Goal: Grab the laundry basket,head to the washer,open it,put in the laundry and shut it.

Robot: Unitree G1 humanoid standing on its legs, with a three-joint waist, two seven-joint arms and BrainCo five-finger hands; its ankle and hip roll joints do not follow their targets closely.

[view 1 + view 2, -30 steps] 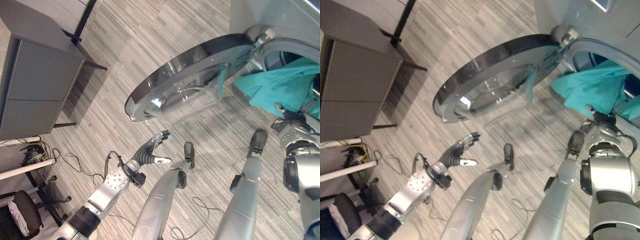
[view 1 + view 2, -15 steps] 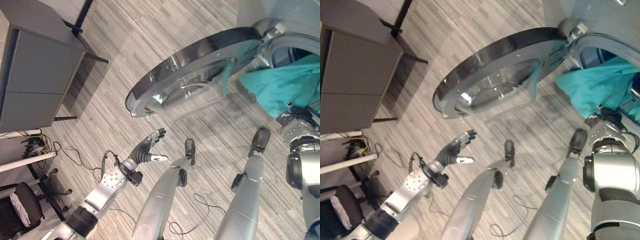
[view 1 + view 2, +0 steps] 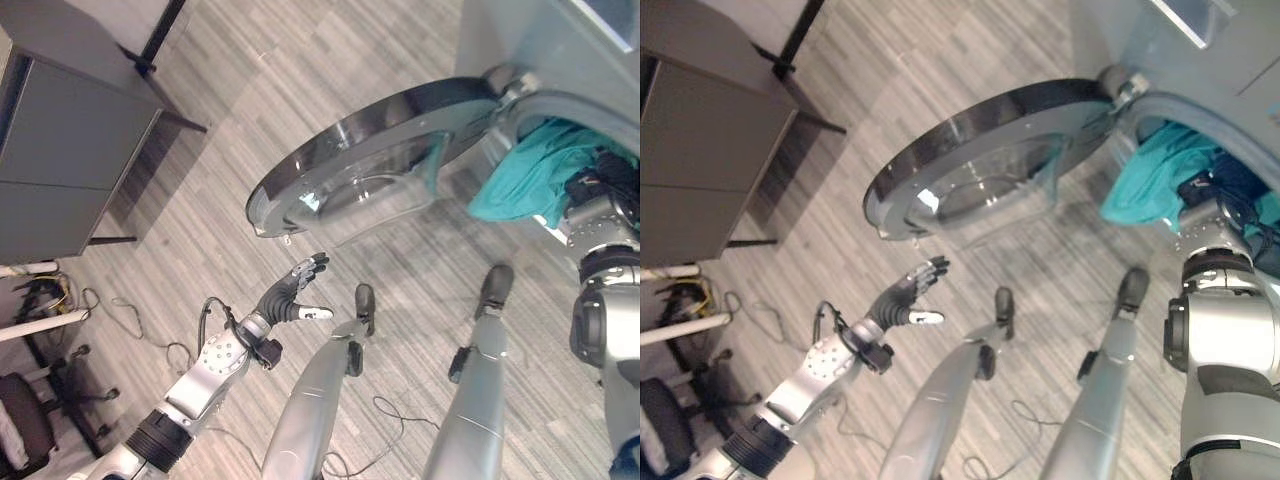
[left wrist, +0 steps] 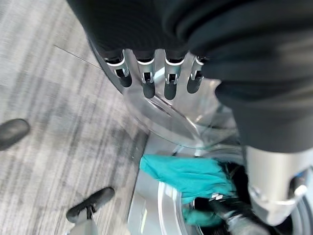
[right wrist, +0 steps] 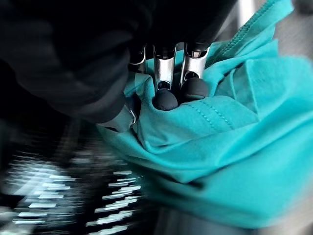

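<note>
Left hand hangs over the wood-look floor with its fingers straight and spread, holding nothing. It is below the rim of the washer door and apart from it; in its wrist view the fingertips point toward the door's clear bowl. At the far left stands a grey cabinet.

The round washer door, dark-rimmed with a domed glass centre, is swung wide open and hangs out over the floor. To its right is the washer, its drum opening uncovered. A teal cloth lies in that opening, part of it draped out over the lower lip.

Right hand is at the mouth of the drum, up against the cloth. In its wrist view the dark-tipped fingers are curled down and pinch a fold of the teal fabric.
</note>
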